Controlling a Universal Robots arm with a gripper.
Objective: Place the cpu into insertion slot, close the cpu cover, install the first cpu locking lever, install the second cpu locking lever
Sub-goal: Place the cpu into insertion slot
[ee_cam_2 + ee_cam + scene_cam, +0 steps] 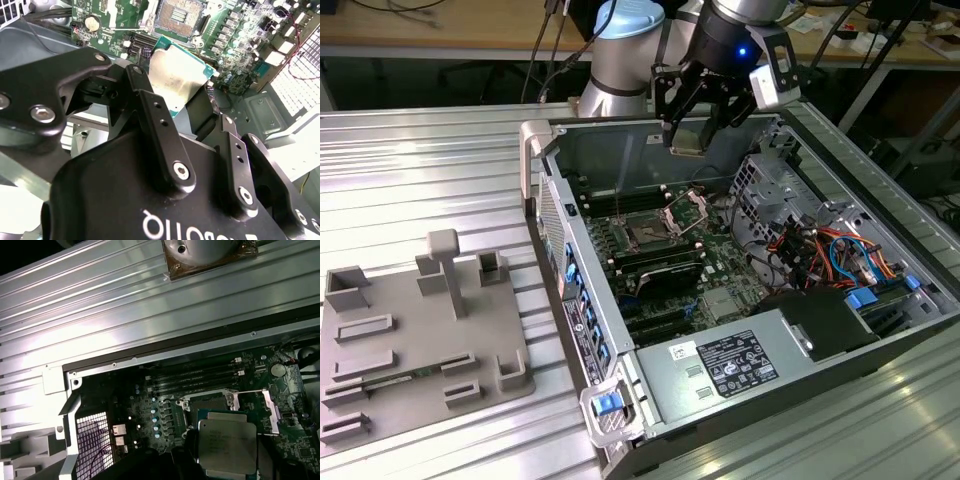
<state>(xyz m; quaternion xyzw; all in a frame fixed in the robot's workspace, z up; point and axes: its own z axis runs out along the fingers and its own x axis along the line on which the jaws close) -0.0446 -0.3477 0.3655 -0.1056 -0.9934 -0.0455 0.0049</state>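
Exterior view: hand closed on cpu, high above insertion slot.

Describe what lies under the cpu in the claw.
Below the cpu lies the green board with the open slot. In the first wrist view the cpu hides part of that slot.

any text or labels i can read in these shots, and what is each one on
White label on the grey metal power supply box: print too small to read.
White lettering on the black gripper: upside down and cut off, not readable whole.
Dull silver-grey square cpu held in the gripper: faint marks, unreadable.
No other text is legible.
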